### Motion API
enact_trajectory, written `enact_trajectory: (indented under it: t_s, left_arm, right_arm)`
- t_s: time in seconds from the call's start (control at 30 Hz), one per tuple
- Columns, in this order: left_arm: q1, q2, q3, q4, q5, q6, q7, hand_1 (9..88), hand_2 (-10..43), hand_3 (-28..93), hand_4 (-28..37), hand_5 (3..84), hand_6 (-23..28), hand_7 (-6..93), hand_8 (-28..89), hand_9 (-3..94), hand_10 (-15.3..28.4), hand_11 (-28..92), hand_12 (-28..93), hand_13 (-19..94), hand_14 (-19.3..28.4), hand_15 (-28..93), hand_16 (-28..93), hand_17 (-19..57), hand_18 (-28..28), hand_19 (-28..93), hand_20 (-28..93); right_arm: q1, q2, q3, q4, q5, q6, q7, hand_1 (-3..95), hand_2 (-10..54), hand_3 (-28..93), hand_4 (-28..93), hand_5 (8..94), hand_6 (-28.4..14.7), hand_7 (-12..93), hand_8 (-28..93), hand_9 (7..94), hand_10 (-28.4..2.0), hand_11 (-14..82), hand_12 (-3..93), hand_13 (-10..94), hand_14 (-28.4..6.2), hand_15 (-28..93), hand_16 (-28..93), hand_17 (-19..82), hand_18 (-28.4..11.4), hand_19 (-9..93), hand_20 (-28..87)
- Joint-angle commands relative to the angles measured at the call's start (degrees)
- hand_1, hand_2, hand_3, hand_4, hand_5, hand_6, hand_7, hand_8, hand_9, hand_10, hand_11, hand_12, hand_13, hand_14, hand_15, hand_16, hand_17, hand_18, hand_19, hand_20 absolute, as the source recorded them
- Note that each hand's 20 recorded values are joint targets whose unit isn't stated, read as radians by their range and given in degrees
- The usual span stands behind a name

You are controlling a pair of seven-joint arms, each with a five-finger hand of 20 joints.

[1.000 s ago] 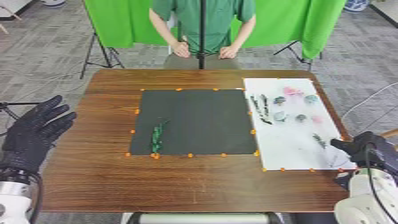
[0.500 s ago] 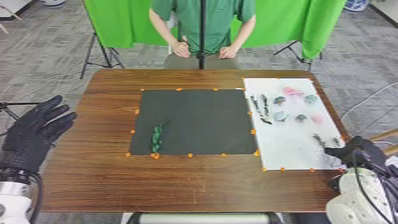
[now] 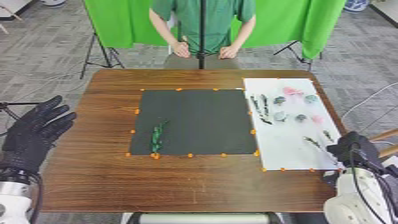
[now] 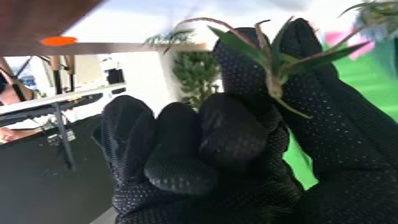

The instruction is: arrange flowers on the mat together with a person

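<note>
The right hand (image 3: 354, 146) is pinching a leafy sprig (image 4: 306, 64) at its fingertips, the dark mat (image 3: 197, 120) lying leftward

So the head cam's looking forward and down from up high, taking in basically the whole worktop (image 3: 98, 180). The wrist cam's peering super close along the right hand (image 3: 355, 147); both are catching the green curtain (image 3: 124, 25).

Your dark mat (image 3: 200, 117) lies flat, a leafy green stem (image 3: 157, 137) lengthwise on its near left; to its right lie dark stems (image 3: 265, 105), pink flowers (image 3: 291, 91) and green blooms (image 3: 281, 116) (a reddish-green sprig (image 4: 289, 65) splays, near right)
</note>
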Motion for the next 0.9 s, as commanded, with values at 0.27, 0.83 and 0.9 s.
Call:
enact_trajectory:
  t_s: [0.27, 0.83, 0.9]
  left_arm:
    - [1.26, -0.28, -0.22, -0.17, -0.34, 0.55, -0.57, 26.5, -1.1, 68, -20.7, 37.4, 4.4, 16.9, -7, 32.7, 13.1, 21, 17, 31, 15.8, 25, 3, -4.1, 21.5, 38, 12]
    - [0.83, 0.37, 1.17, -0.03, -0.31, 0.83, -1.02, 26.2, -1.0, 68, -21.1, 37.5, 4.4, 16.8, -7, 32.8, 13.2, 21, 17, 31, 15.9, 25, 3, -4.1, 21.5, 38, 12]
    - [1.09, 0.44, 1.17, -0.10, -0.41, 0.87, -0.86, 26.2, -1.0, 68, -21.0, 37.5, 4.4, 16.8, -7, 32.8, 13.2, 21, 17, 31, 15.9, 25, 3, -4.1, 21.4, 38, 12]
  right_arm:
    - [17.28, 3.30, -14.96, -8.82, 3.77, -3.58, -6.10, 46.9, -9.5, 78, -27, 76.8, -1.9, 55, 20, 84.4, -7.8, 69.0, 48.5, 78, -10.3, 87, 39, 54, -19.7, 93, 70]
    - [51.47, -6.33, -51.04, 7.13, 9.00, -15.42, -16.02, 46.0, -9.5, 77, -28, 77.7, -0.7, 54, 19, 86.0, -7.2, 67.9, 47.1, 80, -8.9, 87, 37, 56, -19.0, 93, 69]
    - [53.26, -7.29, -52.42, 8.68, 9.15, -18.12, -15.60, 45.3, -9.5, 78, -28, 79.5, -0.1, 52, 19, 87.5, -7.0, 67.5, 46.8, 81, -8.8, 86, 37, 58, -19.2, 93, 70]
